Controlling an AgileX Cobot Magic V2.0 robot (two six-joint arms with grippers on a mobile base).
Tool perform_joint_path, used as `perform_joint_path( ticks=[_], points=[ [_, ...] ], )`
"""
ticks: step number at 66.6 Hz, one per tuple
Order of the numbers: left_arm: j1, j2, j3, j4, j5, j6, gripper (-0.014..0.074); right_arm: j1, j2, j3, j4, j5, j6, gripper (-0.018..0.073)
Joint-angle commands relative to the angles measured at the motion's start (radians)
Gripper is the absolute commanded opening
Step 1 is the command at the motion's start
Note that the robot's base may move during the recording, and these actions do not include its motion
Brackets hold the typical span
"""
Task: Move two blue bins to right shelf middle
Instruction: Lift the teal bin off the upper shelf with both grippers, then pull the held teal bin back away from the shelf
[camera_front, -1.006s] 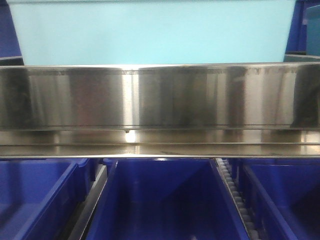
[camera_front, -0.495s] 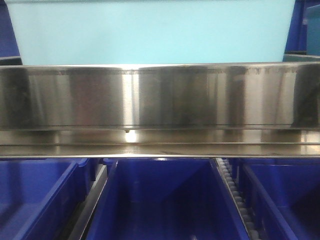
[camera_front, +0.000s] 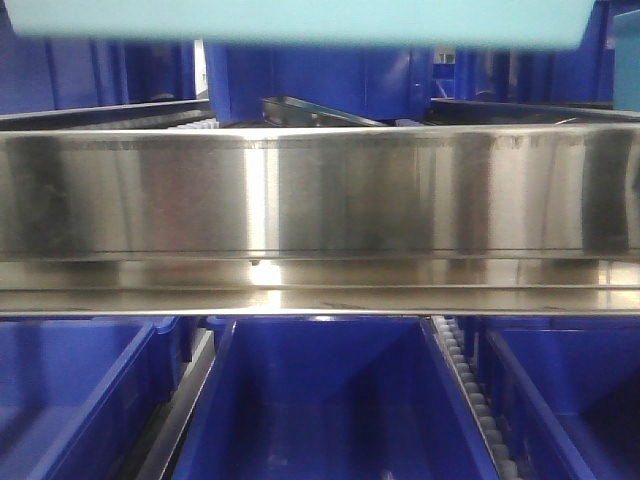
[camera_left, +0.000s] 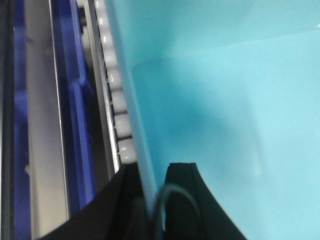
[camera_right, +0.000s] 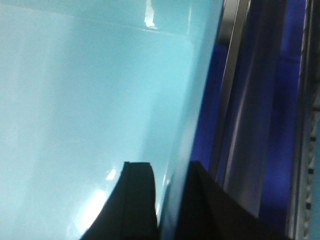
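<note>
**Above the steel rail (camera_front: 320, 190), a light blue bin (camera_front: 300, 20) held at both side walls**

Across the top of the front-facing view, only the lower edge of the light blue bin shows as a pale band, apart from the steel rail below it. In the gap between band and rail, dark blue bins (camera_front: 320, 85) stand further back at the same shelf level. The rail spans the whole frame. Under it sit three more dark blue bins, open at the top: one in the middle (camera_front: 320, 400), one to the left (camera_front: 70, 400) and one to the right (camera_front: 570, 390). A roller track (camera_front: 465, 380) runs between the middle and right ones.

From the left wrist, the left gripper (camera_left: 152, 172) straddles the bin's wall, one black finger outside and one inside, clamped on it. The bin's pale interior fills the right of the frame. White rollers (camera_left: 115, 100) line up just beside the outer face of the wall, with a dark blue edge (camera_left: 75, 100) and a steel strip (camera_left: 40, 125) further left.

From the right wrist, the right gripper (camera_right: 167, 167) is likewise closed on the opposite wall, with a finger on either side. Beyond the wall lie a steel bar (camera_right: 230, 75) and a dark blue surface (camera_right: 270, 125).
</note>
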Motion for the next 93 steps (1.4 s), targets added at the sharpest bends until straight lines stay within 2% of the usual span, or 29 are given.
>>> perform_joint_path(
  ticks=[1,17,59,72,81,93],
  points=[
    [-0.005,-0.053,-0.032,-0.003,-0.016,0.008,-0.0111,0.001,-0.065,-0.005,-0.003,-0.038,-0.023,-0.0153],
    [-0.005,-0.087,-0.036,-0.011,-0.016,0.008,-0.0111,0.001,-0.140,-0.005,-0.003,-0.086,-0.023,-0.0153],
    [-0.005,-0.087,-0.036,-0.007,-0.020,0.008,-0.0111,0.001,-0.136,-0.005,-0.003,-0.146,-0.023,-0.0153],
    [-0.005,-0.087,-0.036,-0.007,-0.099,0.008,-0.0111,0.001,-0.136,-0.005,-0.003,-0.264,-0.023,-0.0153],
    [-0.005,-0.087,-0.036,-0.003,-0.233,0.008,-0.0111,0.001,-0.136,-0.005,-0.003,-0.356,-0.023,-0.0153],
    [-0.005,-0.087,-0.036,-0.003,-0.384,0.008,-0.0111,0.001,-0.136,-0.005,-0.003,-0.394,-0.023,-0.0153]
  ],
)
